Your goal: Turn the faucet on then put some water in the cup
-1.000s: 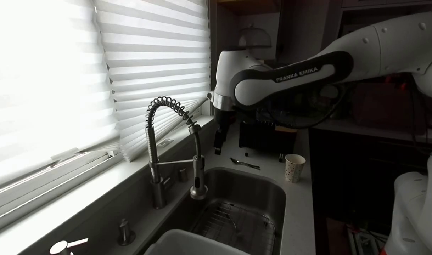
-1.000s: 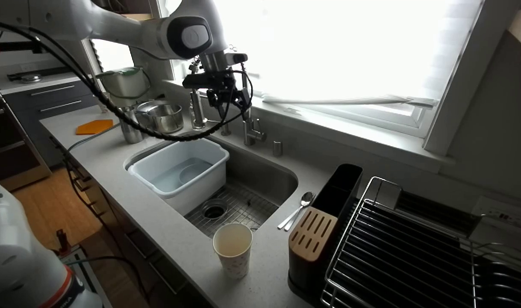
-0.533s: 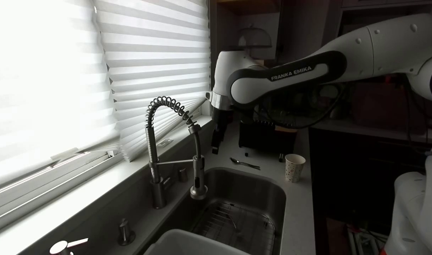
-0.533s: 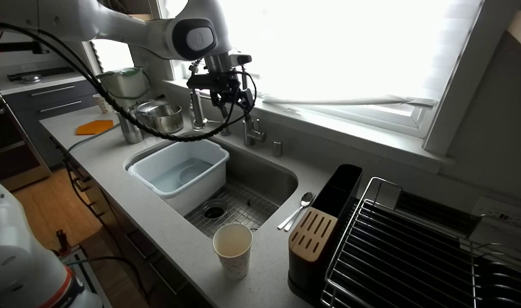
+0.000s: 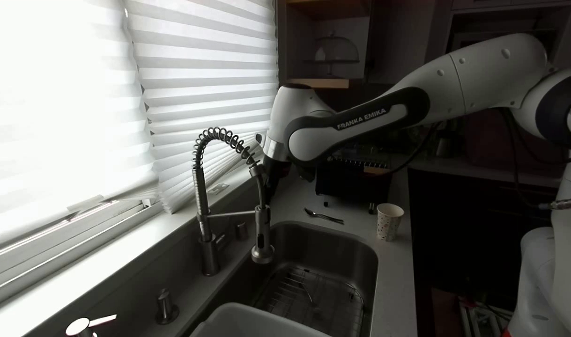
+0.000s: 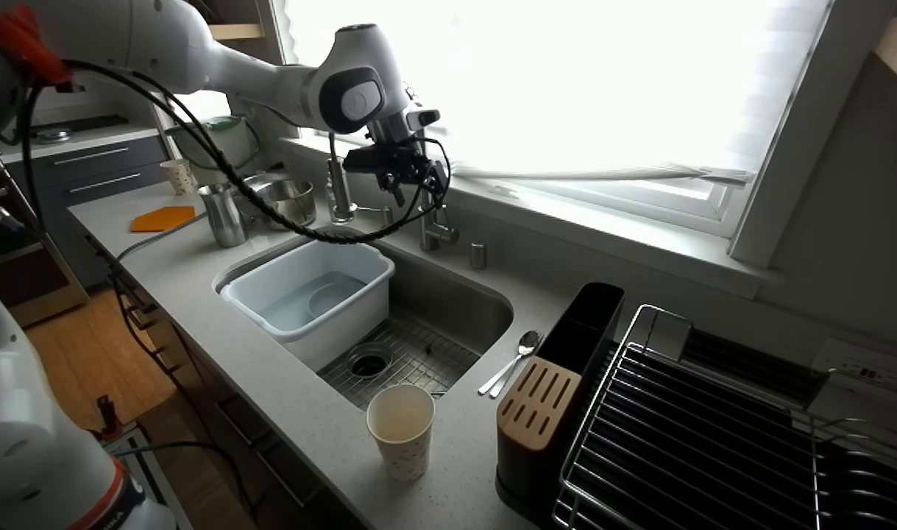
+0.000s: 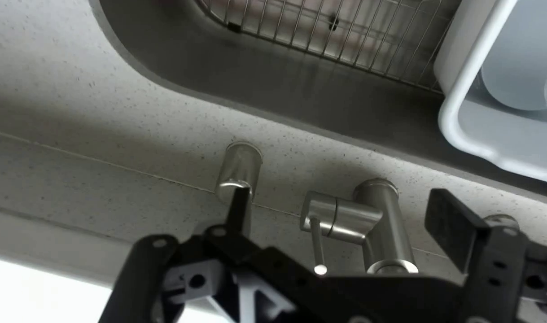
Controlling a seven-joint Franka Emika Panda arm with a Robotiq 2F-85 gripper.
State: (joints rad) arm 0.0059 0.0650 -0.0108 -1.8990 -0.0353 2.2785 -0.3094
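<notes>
Silver metal makes up the tall faucet (image 5: 201, 196), left of the middle of the frame in an exterior view, its curly neck bent over. In the wrist view, the black gripper (image 7: 340, 213) fills the bottom, its two fingers spread wide, and the faucet's handle (image 7: 318, 244) and base show between them. I cannot tell if they touch. Low in the middle of an exterior view, the pale cup (image 6: 402, 442) stands upright on the counter (image 6: 279, 383), near the sink (image 6: 463, 309). A white tub (image 6: 345, 327) sits in the sink.
</notes>
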